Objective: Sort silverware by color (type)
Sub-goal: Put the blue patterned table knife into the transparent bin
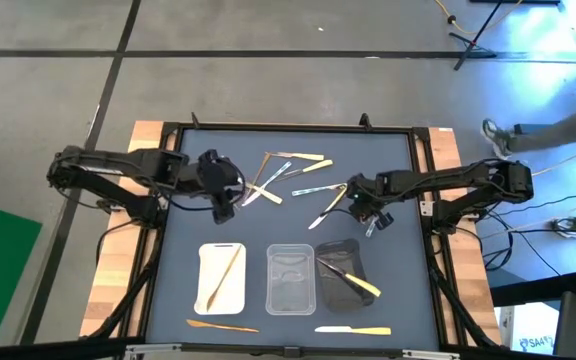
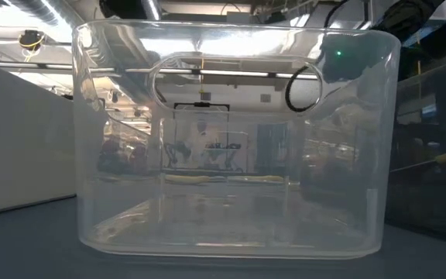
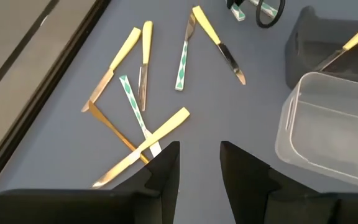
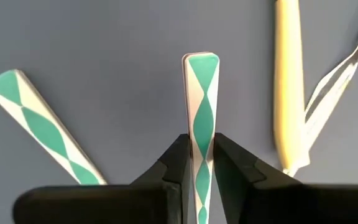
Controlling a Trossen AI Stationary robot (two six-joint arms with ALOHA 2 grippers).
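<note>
Reaching in from the table's right side, the right arm is stretched toward the middle with the right gripper held over the mat, just beyond the black tray. A green-and-white patterned utensil is pinched between its fingers, handle end sticking out past the tips. Three more utensils are seen close by in the right wrist view: two green-patterned handles and a yellow-handled piece.

From the left side, the left arm is extended the same way, and the left gripper is hung over the loose pile near the mat's far middle. Its fingers are spread apart with nothing between them, tips well above the utensils.

Roughly seven pieces are counted in that pile, yellow, gold and green-patterned handles mixed. Three trays are lined up along the near side: white tray with one gold utensil, clear tray, contents hard to tell, and the black one with a yellow-handled utensil. Two more pieces are lying nearer the front edge: a gold one and a yellow-handled one.
</note>
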